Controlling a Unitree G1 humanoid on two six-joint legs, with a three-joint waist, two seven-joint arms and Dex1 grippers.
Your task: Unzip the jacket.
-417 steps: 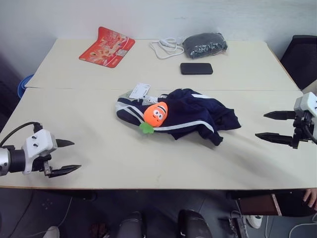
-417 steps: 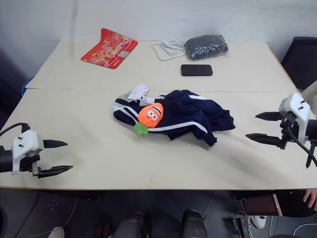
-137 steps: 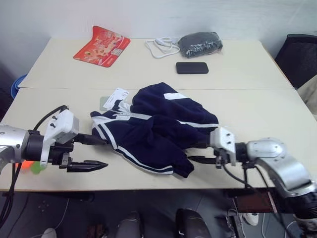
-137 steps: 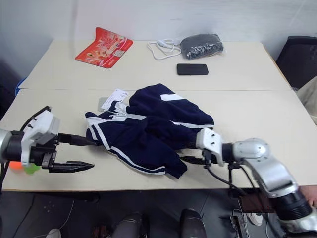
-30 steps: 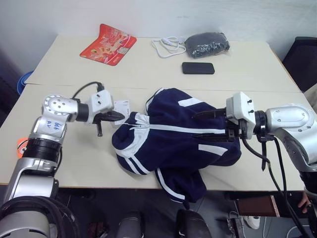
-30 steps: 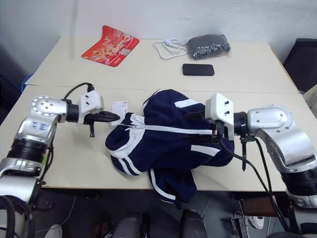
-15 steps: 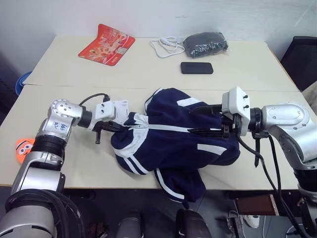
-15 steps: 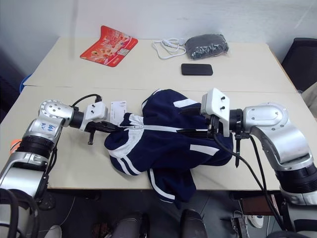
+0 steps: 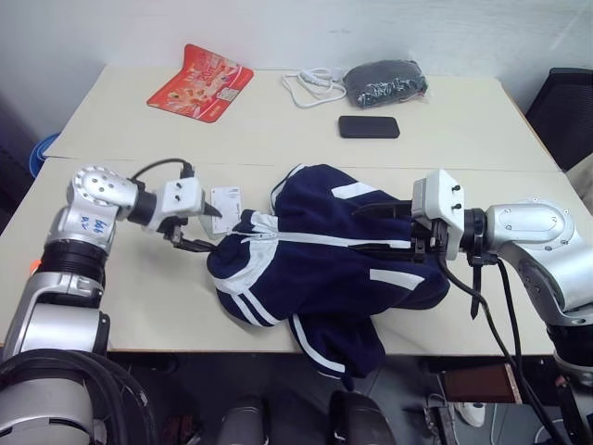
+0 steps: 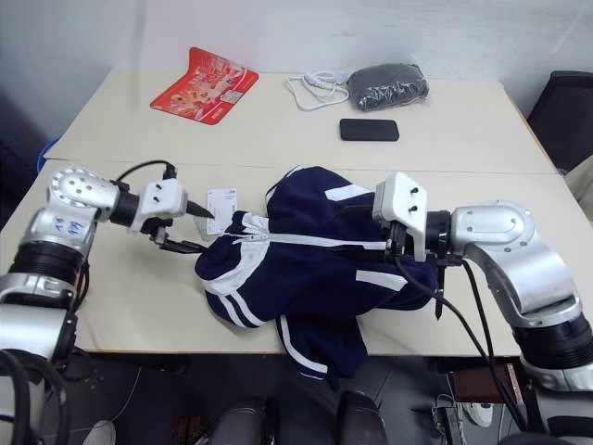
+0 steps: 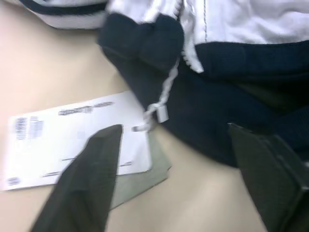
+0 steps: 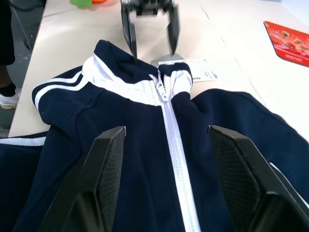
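The jacket [image 9: 324,264], soft navy knit with white stripes, lay mid-frame on the bench [image 9: 278,139], its white zipper running left to right. The left hand [image 9: 206,228], fingers spread, sat just left of the collar, nearest the pull. The right hand [image 9: 384,229] straddled the fabric, fingers apart.
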